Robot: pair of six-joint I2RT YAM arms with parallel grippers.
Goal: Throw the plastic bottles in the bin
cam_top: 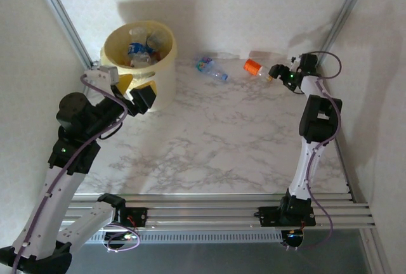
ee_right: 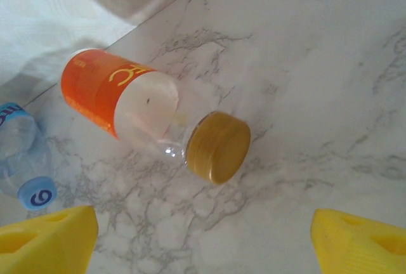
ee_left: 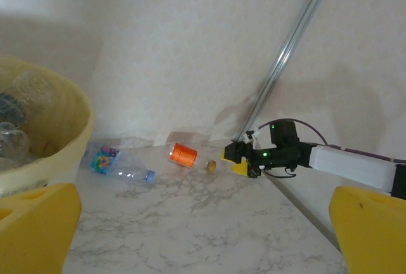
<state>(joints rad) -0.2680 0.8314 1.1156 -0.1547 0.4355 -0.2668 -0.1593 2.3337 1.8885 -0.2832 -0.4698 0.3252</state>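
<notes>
An orange-labelled plastic bottle (cam_top: 254, 66) (ee_right: 120, 99) with a gold cap (ee_right: 219, 147) lies on its side at the back right of the marble table. My right gripper (cam_top: 276, 73) (ee_right: 203, 242) (ee_left: 236, 160) hovers just right of the cap, open, its yellow fingers on either side with nothing between them. A clear bottle (cam_top: 211, 68) (ee_left: 120, 165) with a colourful label and blue cap (ee_right: 37, 195) lies left of the orange one. The pale-yellow bin (cam_top: 163, 74) (ee_left: 66, 137) stands at the back left with several bottles (cam_top: 143, 49) inside. My left gripper (cam_top: 134, 93) (ee_left: 203, 229) is open beside the bin's front.
Metal frame posts (cam_top: 346, 11) (ee_left: 288, 52) run up both back corners, and the right one stands close behind the right gripper. White walls enclose the table on three sides. The aluminium rail (cam_top: 209, 214) carrying the arm bases crosses the near edge.
</notes>
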